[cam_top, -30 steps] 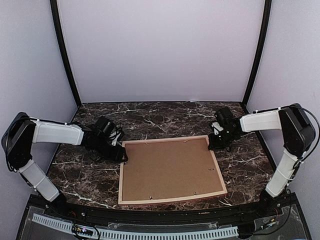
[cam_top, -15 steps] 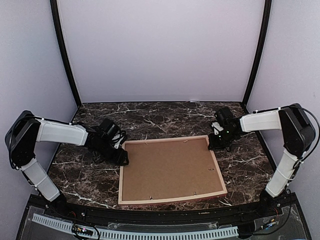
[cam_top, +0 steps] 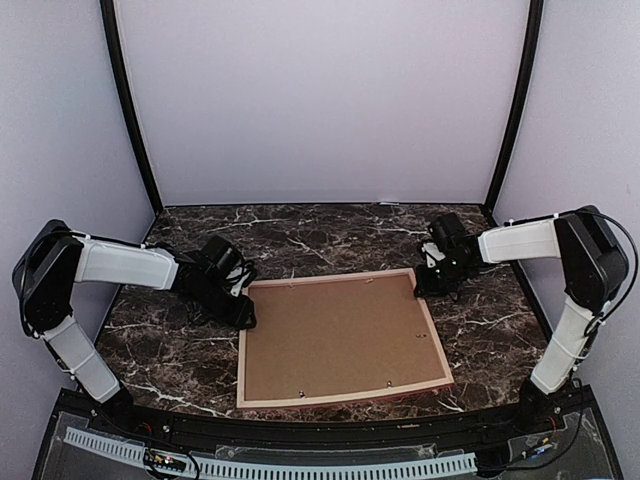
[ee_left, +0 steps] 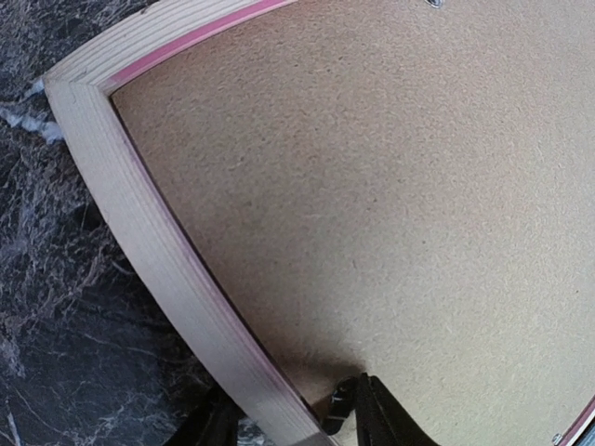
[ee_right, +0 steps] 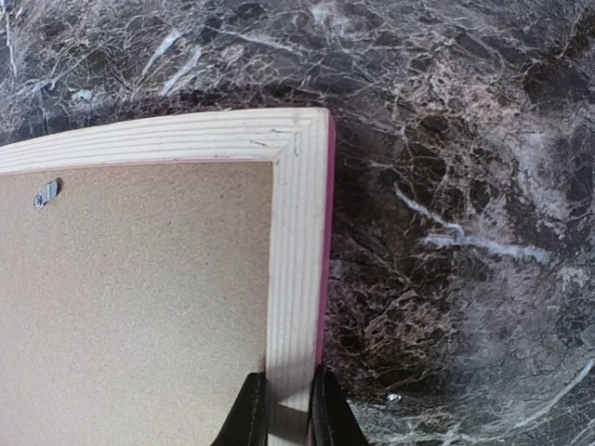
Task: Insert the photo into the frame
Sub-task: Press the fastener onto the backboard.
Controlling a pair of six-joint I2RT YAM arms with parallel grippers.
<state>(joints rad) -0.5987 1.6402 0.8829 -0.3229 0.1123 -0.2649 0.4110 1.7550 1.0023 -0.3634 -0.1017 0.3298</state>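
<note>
**A:** From above, how does it lie?

**B:** The frame [cam_top: 340, 396] lies flat on the worktop [cam_top: 300, 235], pale reverse up. Its long sides run left to right, and the brown backing board [cam_top: 340, 340] sits inside it. The photo shows nowhere. Each arm reaches low and inward to its own far corner: the left pincer [cam_top: 243, 315] at the far-left, the right pincer [cam_top: 425, 288] at the far-right.

**A:** And the left wrist camera?

**B:** The left side rail crosses the view on a slant. One finger [ee_left: 372, 418] stands inside it on the board, the other outside. They straddle the rail, but I cannot tell whether they press it.

**A:** The right wrist?

**B:** There the fingers [ee_right: 249, 413] are pinched on the right side rail, just short of the corner, with the pink edge facing outward.

**A:** So what does the next move turn on?

**B:** I judge that any lift or turn needs both short rails held. The left grip is the doubtful one.
</note>
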